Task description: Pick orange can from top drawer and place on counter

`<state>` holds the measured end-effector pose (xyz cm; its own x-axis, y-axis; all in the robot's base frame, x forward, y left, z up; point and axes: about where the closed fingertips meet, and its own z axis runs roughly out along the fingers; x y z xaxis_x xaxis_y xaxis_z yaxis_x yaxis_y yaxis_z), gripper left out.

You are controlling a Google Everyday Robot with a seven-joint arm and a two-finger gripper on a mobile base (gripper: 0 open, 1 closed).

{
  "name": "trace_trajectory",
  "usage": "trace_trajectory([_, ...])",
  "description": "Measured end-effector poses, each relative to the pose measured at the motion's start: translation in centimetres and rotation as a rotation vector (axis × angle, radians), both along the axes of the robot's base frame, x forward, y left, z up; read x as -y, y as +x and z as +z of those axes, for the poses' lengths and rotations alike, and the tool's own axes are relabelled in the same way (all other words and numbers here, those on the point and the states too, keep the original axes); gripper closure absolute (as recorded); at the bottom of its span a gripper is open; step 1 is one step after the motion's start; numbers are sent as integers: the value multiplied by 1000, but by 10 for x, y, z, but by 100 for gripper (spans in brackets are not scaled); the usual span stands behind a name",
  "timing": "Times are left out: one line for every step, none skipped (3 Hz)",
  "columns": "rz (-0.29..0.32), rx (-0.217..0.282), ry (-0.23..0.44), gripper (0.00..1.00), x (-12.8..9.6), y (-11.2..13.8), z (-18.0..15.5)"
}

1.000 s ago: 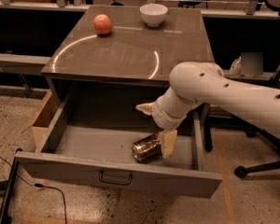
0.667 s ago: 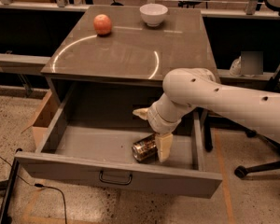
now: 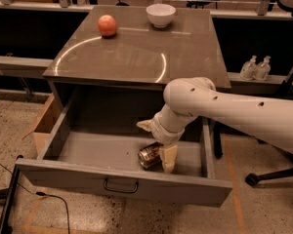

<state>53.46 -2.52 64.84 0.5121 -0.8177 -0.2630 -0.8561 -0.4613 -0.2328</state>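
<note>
The orange can (image 3: 149,155) lies on its side on the floor of the open top drawer (image 3: 122,184), right of the middle and near the front panel. My gripper (image 3: 157,143) reaches down into the drawer and is open over the can. One cream finger (image 3: 168,158) stands against the can's right end, the other (image 3: 144,125) sticks out above and behind it. The can rests on the drawer floor. The counter (image 3: 132,52) lies above and behind the drawer, glossy with curved light reflections.
A round orange-red apple (image 3: 107,25) and a white bowl (image 3: 160,14) stand at the back of the counter. A cardboard box (image 3: 45,123) is left of the cabinet. Two bottles (image 3: 256,68) stand on a ledge at the right. A cable (image 3: 49,199) runs over the floor.
My arm has shifted left and lower in the drawer, bringing the fingers closer around the can. The can has stayed where it was.
</note>
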Motion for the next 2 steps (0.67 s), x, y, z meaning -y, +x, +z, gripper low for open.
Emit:
trace_trajectory([-9, -17, -25, 0, 3, -1, -10])
trace_trajectory([-18, -29, -40, 17, 6, -1, -16])
